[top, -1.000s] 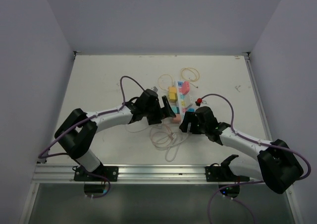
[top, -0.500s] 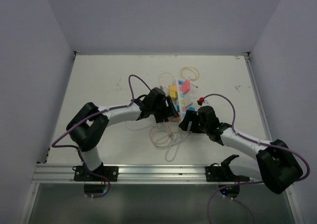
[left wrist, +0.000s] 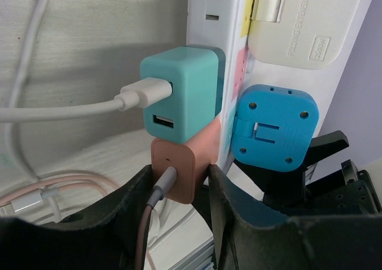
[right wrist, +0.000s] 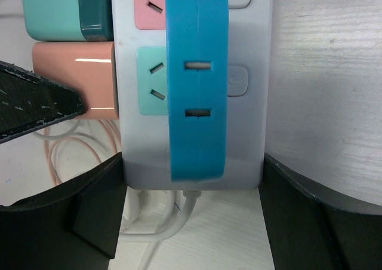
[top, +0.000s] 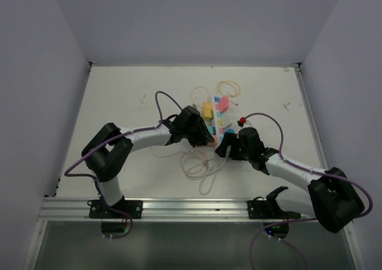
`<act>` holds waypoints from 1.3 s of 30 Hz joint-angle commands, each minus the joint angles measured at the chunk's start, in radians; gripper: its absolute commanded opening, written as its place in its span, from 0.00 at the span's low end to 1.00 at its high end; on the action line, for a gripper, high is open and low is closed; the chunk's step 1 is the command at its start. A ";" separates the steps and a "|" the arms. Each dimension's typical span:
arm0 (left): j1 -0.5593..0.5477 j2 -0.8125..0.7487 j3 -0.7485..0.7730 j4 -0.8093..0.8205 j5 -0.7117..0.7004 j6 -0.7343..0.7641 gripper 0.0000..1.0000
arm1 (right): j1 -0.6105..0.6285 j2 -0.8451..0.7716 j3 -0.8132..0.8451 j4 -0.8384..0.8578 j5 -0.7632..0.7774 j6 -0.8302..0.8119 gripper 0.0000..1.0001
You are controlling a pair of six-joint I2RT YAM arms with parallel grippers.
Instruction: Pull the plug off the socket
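Observation:
The socket [top: 223,122] is a long white strip lying mid-table, with its near end [right wrist: 250,120] between my right gripper's fingers. A salmon plug [left wrist: 176,174] with a grey-pink cord sits in the strip's side, below a teal charger [left wrist: 179,94]. My left gripper [left wrist: 179,179] is shut on that plug [top: 210,143], one finger pressed on each flank. In the right wrist view the plug [right wrist: 74,79] shows with a left finger [right wrist: 36,106] across it. My right gripper [right wrist: 192,169] clamps both long sides of the strip's end.
A blue plug [right wrist: 197,79] and a white adaptor [left wrist: 292,19] sit on the strip's top, with yellow [top: 208,110] and pink [top: 223,104] plugs farther up. Loose pale cords [top: 197,162] coil on the table in front of the strip. Thin loops [top: 230,89] lie behind it.
My left arm has swung right to the strip, and its wide-open jaws have closed onto the salmon plug. The right arm has kept its hold in place.

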 commanded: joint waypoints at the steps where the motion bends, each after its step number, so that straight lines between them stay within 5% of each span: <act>1: -0.008 0.007 0.005 0.053 -0.010 -0.021 0.42 | 0.000 0.018 -0.016 0.018 -0.030 0.020 0.00; 13: -0.008 -0.025 -0.073 0.143 0.000 -0.078 0.00 | -0.004 0.021 -0.017 0.009 -0.013 0.035 0.00; 39: 0.055 -0.226 -0.344 0.376 0.019 -0.244 0.00 | -0.047 0.018 -0.045 -0.005 0.014 0.082 0.00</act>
